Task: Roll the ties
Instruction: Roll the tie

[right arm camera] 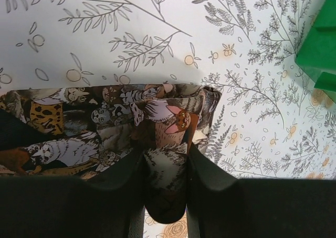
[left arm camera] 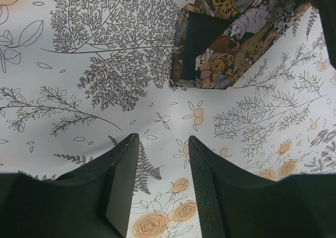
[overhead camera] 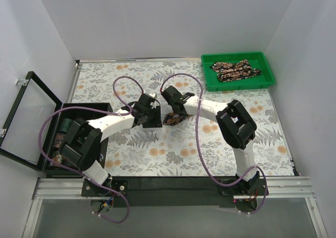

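We judge the step in hand to be the rolling itself: one tie (overhead camera: 173,118) lies bunched into a short, thick bundle near the middle of the counter, on the fern-print tablecloth (overhead camera: 157,149), while more ties (overhead camera: 234,70) wait in the green tray (overhead camera: 239,84) at the far right corner. The right jaws are clenched on a fold of the bundle; from the right wrist we see the animal-print fabric pinched between them and bulging out below the tips, with the rest of the tie spread just ahead and to the left. The left jaws stand released with only bare cloth between them, and from the left wrist the bundle sits ahead and off to the right, near but not touching. The next move, as we read it, calls for the right jaws to open and let go of the fold, while the left jaws stay where they are.
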Robot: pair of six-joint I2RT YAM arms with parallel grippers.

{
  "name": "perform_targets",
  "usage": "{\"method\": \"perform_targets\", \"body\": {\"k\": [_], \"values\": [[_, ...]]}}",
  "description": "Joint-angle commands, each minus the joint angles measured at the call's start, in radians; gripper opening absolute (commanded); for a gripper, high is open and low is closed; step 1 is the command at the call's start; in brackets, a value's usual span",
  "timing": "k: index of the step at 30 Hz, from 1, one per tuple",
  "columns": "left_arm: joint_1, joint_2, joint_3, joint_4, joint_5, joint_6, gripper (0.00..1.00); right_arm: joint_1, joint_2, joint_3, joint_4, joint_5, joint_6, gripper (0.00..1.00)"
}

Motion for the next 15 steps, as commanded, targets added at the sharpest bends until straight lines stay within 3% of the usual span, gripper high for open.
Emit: {"method": "perform_targets", "body": {"k": [1,9,15], "values": [[0.01,-0.062,0.004,0.01,-0.016,0.016,0.41,0.013,0.031,-0.021,-0.04,-0.114,-0.002,0.18],[0.014,-0.068,0.005,0.01,-0.021,0.014,0.44,0.015,-0.015,-0.076,-0.017,-0.277,-0.019,0.41],[0.014,-0.076,0.004,0.011,-0.034,0.014,0.49,0.013,-0.078,-0.122,0.008,-0.365,-0.018,0.52]]}}
